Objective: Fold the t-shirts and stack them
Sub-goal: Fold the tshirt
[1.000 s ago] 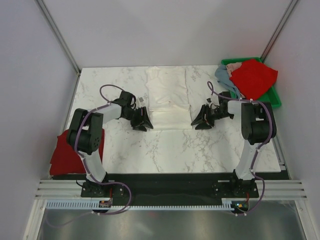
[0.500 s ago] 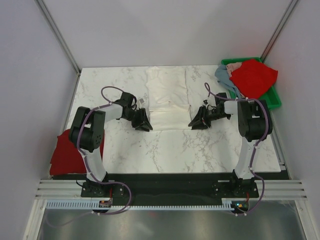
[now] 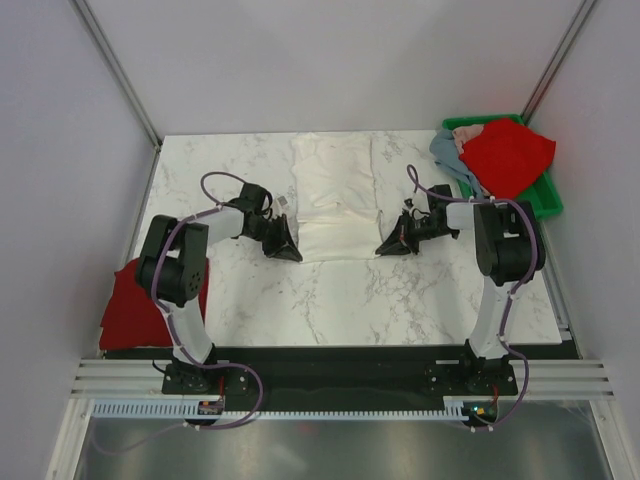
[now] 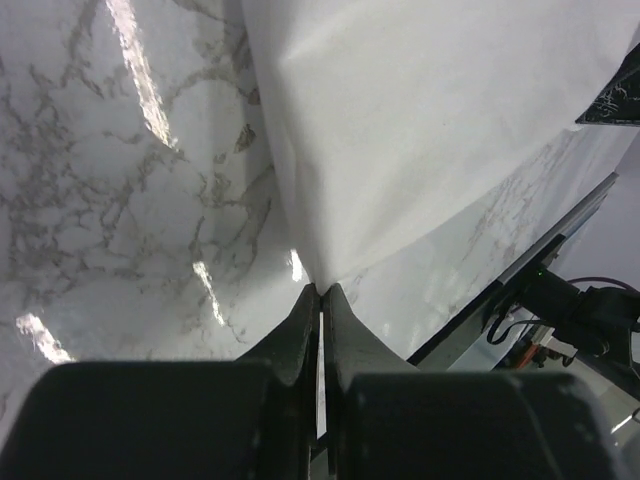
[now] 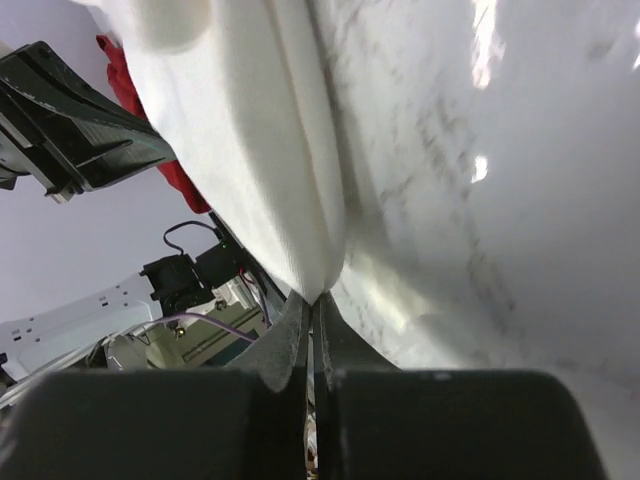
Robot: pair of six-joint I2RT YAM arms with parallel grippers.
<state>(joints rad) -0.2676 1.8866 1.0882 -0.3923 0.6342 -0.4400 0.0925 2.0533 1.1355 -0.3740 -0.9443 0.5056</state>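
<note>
A large white t-shirt (image 3: 335, 195) lies folded into a long strip in the middle of the marble table (image 3: 330, 300). My left gripper (image 3: 296, 252) is shut on its near left corner, and my right gripper (image 3: 381, 249) is shut on its near right corner. In the left wrist view the gripper (image 4: 321, 290) pinches the white t-shirt (image 4: 420, 130) at the corner tip. The right wrist view shows its gripper (image 5: 314, 298) pinching a fold of the white t-shirt (image 5: 250, 150). A red t-shirt (image 3: 505, 155) and a grey-blue t-shirt (image 3: 447, 150) lie piled at the back right.
A green bin (image 3: 547, 197) at the table's back right edge holds the pile of shirts. Another red t-shirt (image 3: 125, 305) lies on the table's near left corner beside the left arm. Grey walls close in the table on three sides.
The right gripper slid slightly inward, and both grippers went from open to shut on the white t-shirt's near corners. The shirt itself has not moved.
</note>
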